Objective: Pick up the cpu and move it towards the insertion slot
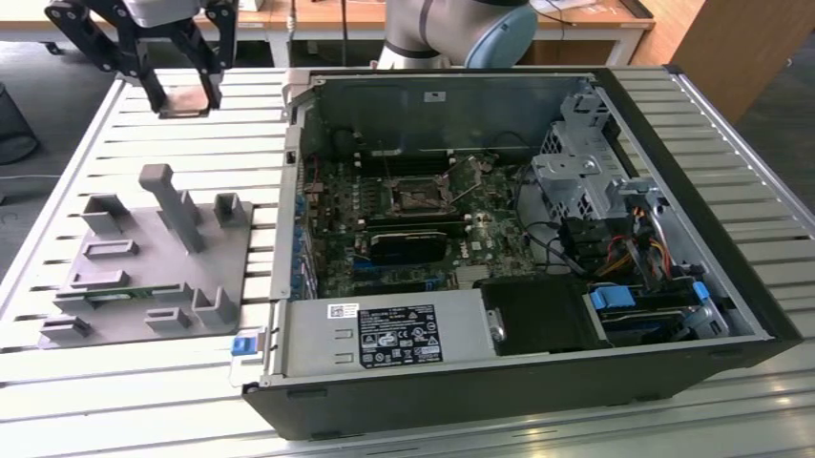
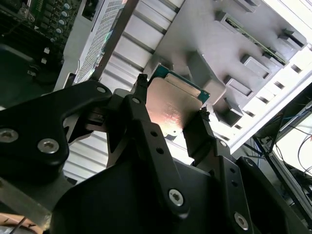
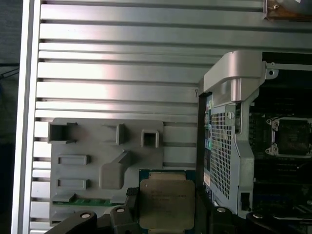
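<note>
Exterior view first: the gripper (image 1: 186, 100) hung high over the slatted table (image 1: 191, 143), near the far corner on the exterior view's left, and its upper body was cut off by the frame edge, so only the two dark fingers, their linkages and a bit of the pale housing could be seen. Between the fingertips sat a small flat square, the cpu (image 1: 186, 101), hard to make out from that distance. Both wrist views settled it: the cpu (image 2: 171, 105) (image 3: 165, 204) was clamped on two opposite edges by the black fingers (image 2: 199, 131), its silvery top plate catching a pinkish glare, and its lower edge was hidden behind the gripper body in the first wrist view. It was lifted clear of the grey tray (image 1: 140, 267), which lay below on the table with its upright posts. The open computer case (image 1: 535, 239) stood just beside the tray, on the exterior view's right. Inside it, the insertion slot (image 1: 418, 197) showed as a small square socket with a shiny frame on the motherboard, well apart from the gripper; in the first wrist view the insertion slot (image 3: 291, 136) was partly cut off at the frame edge.
</note>
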You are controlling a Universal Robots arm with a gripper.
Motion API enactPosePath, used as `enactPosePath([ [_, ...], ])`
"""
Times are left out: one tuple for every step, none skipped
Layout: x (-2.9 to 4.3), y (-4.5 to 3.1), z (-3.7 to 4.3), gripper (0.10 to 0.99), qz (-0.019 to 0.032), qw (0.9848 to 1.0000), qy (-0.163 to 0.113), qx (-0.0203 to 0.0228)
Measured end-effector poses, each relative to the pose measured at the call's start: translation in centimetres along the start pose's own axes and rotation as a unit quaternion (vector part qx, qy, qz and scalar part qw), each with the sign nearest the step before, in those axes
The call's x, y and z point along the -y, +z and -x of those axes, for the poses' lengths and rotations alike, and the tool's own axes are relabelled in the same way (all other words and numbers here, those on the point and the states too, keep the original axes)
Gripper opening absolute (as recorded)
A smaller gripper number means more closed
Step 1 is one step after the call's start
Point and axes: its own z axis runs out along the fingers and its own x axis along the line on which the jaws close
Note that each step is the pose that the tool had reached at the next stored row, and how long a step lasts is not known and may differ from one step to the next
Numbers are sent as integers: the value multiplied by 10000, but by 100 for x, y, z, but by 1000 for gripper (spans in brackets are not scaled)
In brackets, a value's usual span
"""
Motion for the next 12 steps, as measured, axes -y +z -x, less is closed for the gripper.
enactPosePath([
  [-4,0,12,545,0,10000,0,0],
  [-8,1,24,545,0,10000,0,0],
  [-11,1,37,545,0,10000,0,0],
  [-14,1,49,545,0,10000,0,0],
  [-17,1,62,545,0,10000,0,0],
  [-20,1,75,545,0,10000,0,0],
  [-22,1,88,545,0,10000,0,1],
  [-25,1,101,545,0,10000,0,0],
  [-28,1,113,545,0,10000,0,0],
  [-31,2,127,545,1,10000,0,1],
  [-35,1,138,545,0,10000,0,0],
  [-38,2,149,545,0,10000,0,0],
])
